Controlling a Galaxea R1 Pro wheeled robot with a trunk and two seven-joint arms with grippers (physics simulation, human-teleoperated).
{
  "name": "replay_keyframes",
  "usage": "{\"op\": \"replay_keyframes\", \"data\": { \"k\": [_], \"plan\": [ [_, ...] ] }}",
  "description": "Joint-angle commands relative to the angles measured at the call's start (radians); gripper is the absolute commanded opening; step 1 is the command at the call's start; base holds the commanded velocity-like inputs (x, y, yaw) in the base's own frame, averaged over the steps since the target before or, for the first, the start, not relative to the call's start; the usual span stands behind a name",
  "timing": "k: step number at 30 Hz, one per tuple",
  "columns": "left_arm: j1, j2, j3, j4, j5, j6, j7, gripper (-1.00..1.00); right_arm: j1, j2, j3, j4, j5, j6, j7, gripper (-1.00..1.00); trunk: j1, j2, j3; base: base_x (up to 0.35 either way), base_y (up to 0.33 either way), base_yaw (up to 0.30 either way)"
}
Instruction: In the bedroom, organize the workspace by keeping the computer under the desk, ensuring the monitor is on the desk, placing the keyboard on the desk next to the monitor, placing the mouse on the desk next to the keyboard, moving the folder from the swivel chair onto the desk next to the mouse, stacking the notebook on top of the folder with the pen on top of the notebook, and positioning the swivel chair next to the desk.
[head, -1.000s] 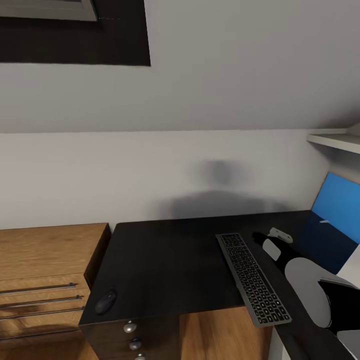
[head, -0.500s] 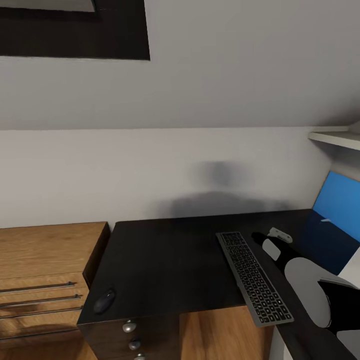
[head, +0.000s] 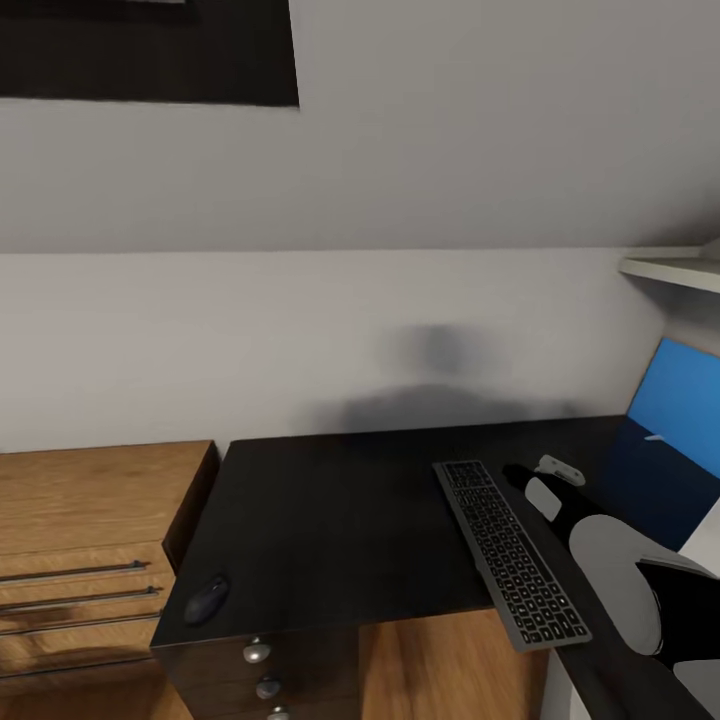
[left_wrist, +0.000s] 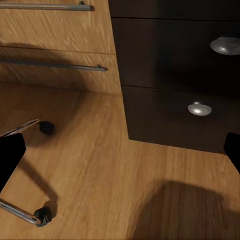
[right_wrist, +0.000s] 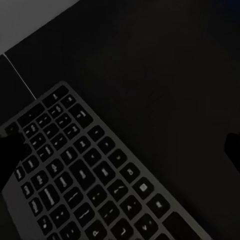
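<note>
The black desk fills the middle of the head view. The slim black keyboard lies slantwise on its right part, its near end jutting past the front edge. The small black mouse rests at the front left corner, above the drawer unit. My right gripper hovers just right of the keyboard's far end. It is open, with the keyboard below its dark fingertips. My left gripper is open low over the floor, between the drawer unit and the swivel chair's chrome base.
A light wooden dresser stands against the desk's left side, its drawers also in the left wrist view. A blue wall panel and a white shelf are at the right. Wooden floor lies below.
The whole head picture has shifted slightly, so the camera moved a little. Keyboard, mouse and right arm keep their places on the desk.
</note>
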Motion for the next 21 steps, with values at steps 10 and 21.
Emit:
{"op": "replay_keyframes", "data": {
  "k": [10,21],
  "plan": [
    [0.000,-0.001,0.005,0.000,-0.011,-0.002,0.008,1.00,0.000,-0.003,-0.097,0.000,0.004,0.042,-0.001,1.00,0.039,-0.071,-0.033,0.000,0.000,0.000],
    [0.000,-0.001,0.005,0.000,-0.011,-0.002,0.008,1.00,0.000,-0.004,-0.111,-0.002,0.005,0.041,0.000,1.00,0.081,-0.148,-0.067,0.000,0.000,0.000]
  ]
}}
